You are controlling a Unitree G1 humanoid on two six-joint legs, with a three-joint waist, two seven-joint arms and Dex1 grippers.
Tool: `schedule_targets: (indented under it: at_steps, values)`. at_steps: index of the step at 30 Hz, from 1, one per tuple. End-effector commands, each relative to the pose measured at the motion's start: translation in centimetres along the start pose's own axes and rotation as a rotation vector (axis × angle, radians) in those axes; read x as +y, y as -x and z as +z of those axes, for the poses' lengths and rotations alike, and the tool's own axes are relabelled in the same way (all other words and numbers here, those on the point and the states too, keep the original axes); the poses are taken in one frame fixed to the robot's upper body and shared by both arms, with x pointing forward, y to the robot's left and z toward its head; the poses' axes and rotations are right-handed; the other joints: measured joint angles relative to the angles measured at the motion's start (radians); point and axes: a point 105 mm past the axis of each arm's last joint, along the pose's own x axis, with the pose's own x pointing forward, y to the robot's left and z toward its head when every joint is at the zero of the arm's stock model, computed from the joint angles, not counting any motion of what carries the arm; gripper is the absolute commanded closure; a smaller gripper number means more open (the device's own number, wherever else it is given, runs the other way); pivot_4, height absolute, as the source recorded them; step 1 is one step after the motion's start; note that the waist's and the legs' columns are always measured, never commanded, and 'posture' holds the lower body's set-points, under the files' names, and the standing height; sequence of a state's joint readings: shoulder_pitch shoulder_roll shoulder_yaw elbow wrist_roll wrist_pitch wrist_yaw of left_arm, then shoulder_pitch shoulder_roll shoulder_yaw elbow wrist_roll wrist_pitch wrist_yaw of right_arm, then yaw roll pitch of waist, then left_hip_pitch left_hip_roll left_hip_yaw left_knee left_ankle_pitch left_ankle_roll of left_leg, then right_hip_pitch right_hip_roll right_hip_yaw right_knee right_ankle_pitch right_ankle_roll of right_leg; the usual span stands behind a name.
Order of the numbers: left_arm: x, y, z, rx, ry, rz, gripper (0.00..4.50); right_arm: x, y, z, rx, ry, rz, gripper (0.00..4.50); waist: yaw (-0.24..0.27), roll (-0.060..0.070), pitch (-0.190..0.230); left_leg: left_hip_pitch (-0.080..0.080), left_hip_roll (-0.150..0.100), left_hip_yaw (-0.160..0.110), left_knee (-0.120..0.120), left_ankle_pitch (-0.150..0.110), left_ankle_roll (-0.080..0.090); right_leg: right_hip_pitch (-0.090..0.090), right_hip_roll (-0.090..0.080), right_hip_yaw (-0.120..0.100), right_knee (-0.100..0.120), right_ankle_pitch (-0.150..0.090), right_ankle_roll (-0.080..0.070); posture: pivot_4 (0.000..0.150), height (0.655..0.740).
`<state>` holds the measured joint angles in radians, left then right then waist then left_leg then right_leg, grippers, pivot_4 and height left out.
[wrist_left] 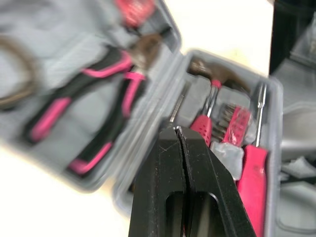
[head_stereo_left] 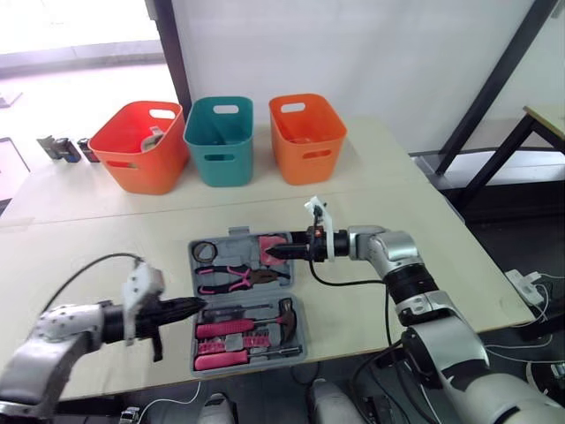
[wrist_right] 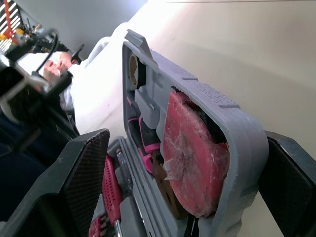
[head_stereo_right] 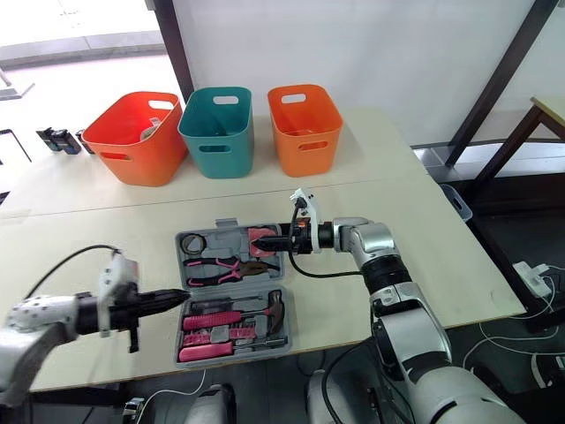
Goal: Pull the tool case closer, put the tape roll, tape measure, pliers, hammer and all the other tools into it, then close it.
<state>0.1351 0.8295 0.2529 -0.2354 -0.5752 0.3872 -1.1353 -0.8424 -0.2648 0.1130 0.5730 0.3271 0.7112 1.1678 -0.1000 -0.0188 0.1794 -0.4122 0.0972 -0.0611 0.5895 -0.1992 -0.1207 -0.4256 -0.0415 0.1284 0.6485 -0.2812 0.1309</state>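
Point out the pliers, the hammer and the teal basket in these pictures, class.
pliers [head_stereo_left: 245, 277], left eye view, near the pivot where the pink and black handles meet.
hammer [head_stereo_left: 286, 310], left eye view, on the dark head.
teal basket [head_stereo_left: 221, 161], left eye view, on the front wall.

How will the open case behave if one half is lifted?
Probably stiff: the case looks like moulded plastic, so the half should swing on its hinge. Likely heavy for its size, with the hammer and pliers seated inside.
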Motion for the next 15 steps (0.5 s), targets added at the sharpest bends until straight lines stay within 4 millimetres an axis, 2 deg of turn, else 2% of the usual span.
schedule_targets:
  at_steps: [1, 3, 6, 9, 11, 13, 15]
  values:
    - [1.6, 4.5, -0.3, 0.022, 0.058, 0.042, 4.50, 2.6, 0.3, 1.2, 0.008, 0.105, 0.107, 0.05, -0.001, -0.001, 0.002, 0.000, 0.000, 0.000, 0.000, 0.000, 0.000, 0.000, 0.000, 0.000, 0.000, 0.000, 0.000, 0.150, 0.7400]
    - [2.0, 6.0, -0.3, 0.043, 0.066, 0.050, 4.50, 4.0, 0.9, 0.9, 0.046, 0.157, 0.131, 0.05, 0.000, -0.001, 0.003, 0.000, 0.000, 0.000, -0.001, 0.000, 0.000, -0.001, 0.000, 0.000, 0.000, -0.001, -0.003, 0.150, 0.7400]
    - [1.5, 6.9, 0.4, 0.048, 0.083, 0.012, 4.50, 7.3, 2.6, 0.0, 0.116, 0.247, 0.166, 0.05, 0.010, -0.002, 0.003, -0.004, 0.000, 0.000, 0.000, 0.000, 0.000, -0.003, -0.001, 0.000, -0.001, -0.003, -0.003, 0.150, 0.7400]
    - [0.5, 7.5, 0.6, 0.074, 0.072, -0.032, 4.50, 12.3, 5.0, -0.4, 0.150, 0.337, 0.200, 0.05, 0.027, -0.002, 0.003, -0.012, 0.000, 0.000, 0.000, 0.000, -0.001, -0.009, -0.002, -0.001, -0.001, -0.004, -0.002, 0.150, 0.7400]
    - [0.1, 7.7, 0.8, 0.081, 0.066, -0.040, 4.50, 14.2, 6.2, -0.5, 0.160, 0.371, 0.174, 0.05, 0.028, -0.002, 0.003, -0.015, 0.000, 0.000, 0.000, 0.000, -0.001, -0.013, -0.002, -0.001, -0.001, -0.003, -0.003, 0.150, 0.7400]
    - [-0.2, 7.7, 1.2, 0.081, 0.063, -0.045, 4.50, 15.2, 7.6, 0.0, 0.139, 0.392, 0.104, 0.05, 0.031, -0.003, 0.004, -0.014, 0.000, 0.000, 0.000, 0.000, -0.001, -0.014, -0.001, -0.001, 0.000, -0.004, -0.004, 0.150, 0.7400]
    - [-0.4, 7.4, 1.7, 0.065, 0.044, -0.045, 4.50, 15.0, 8.6, 0.3, 0.130, 0.413, 0.019, 0.05, 0.031, -0.004, 0.004, -0.014, 0.000, 0.001, 0.001, 0.000, -0.001, -0.013, -0.002, -0.001, -0.001, -0.002, -0.006, 0.150, 0.7400]
